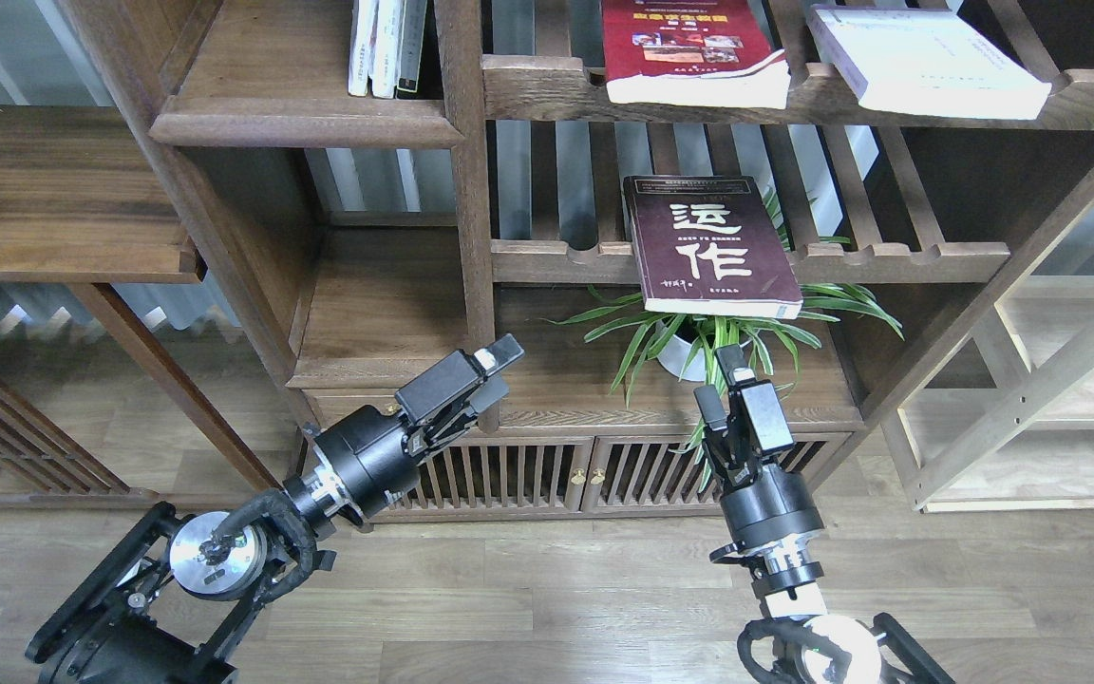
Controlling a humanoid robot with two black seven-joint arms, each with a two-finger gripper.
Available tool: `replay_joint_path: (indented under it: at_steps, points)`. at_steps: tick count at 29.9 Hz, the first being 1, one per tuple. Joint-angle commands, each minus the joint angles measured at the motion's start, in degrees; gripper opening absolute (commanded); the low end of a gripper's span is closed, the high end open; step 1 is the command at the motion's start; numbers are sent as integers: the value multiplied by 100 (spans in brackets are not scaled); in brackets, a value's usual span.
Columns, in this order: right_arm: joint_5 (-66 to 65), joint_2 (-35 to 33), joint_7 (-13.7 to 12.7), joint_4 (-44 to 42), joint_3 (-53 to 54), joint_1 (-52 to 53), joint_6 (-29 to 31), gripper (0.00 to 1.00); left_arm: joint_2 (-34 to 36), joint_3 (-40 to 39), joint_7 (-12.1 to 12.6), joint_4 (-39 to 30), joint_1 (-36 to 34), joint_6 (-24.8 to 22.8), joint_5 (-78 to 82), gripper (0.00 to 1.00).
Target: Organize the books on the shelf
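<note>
The maroon book (pixel 710 245) overhangs the lower slatted rack's front rail (pixel 889 258); a nudge from the right gripper (pixel 723 375) below could topple it. Both grippers' fingers, left (pixel 499 366) included, are spread open.

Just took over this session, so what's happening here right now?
Nothing is being held. The left gripper and right gripper are raised in front of the bookcase, both empty. The maroon book lies on the lower slatted rack, overhanging its front; the red book and white book lie on the upper rack. The solid-board shelf already holds a few upright books.
</note>
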Motion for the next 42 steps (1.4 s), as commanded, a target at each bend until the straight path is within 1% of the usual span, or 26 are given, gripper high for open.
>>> replay_joint_path:
  at_steps: [1,5,10,14,19,26,31,42]
  points:
    - [4,3,5,0,-46,-18,0,100,0,-19,0,-15,74,-16,-5,99]
    - [4,3,5,0,-46,-18,0,100,0,-37,0,-50,74,-7,4,99]
    - [4,3,31,-26,42,-18,0,100,0,7,0,73,48,-7,4,99]
    - [12,3,31,-70,42,-70,0,100,0,-28,0,-24,48,-34,-13,99]
    - [12,3,-4,-70,7,-88,0,100,0,-10,0,64,39,-472,4,99]
    - [12,3,-4,-131,-28,-44,0,100,0,33,0,204,39,-640,-232,99]
    - [4,3,-4,-307,51,17,0,100,0,165,0,284,22,-640,-303,99]
    - [12,-15,-4,-387,113,35,0,100,0,69,0,337,74,-658,-303,99]
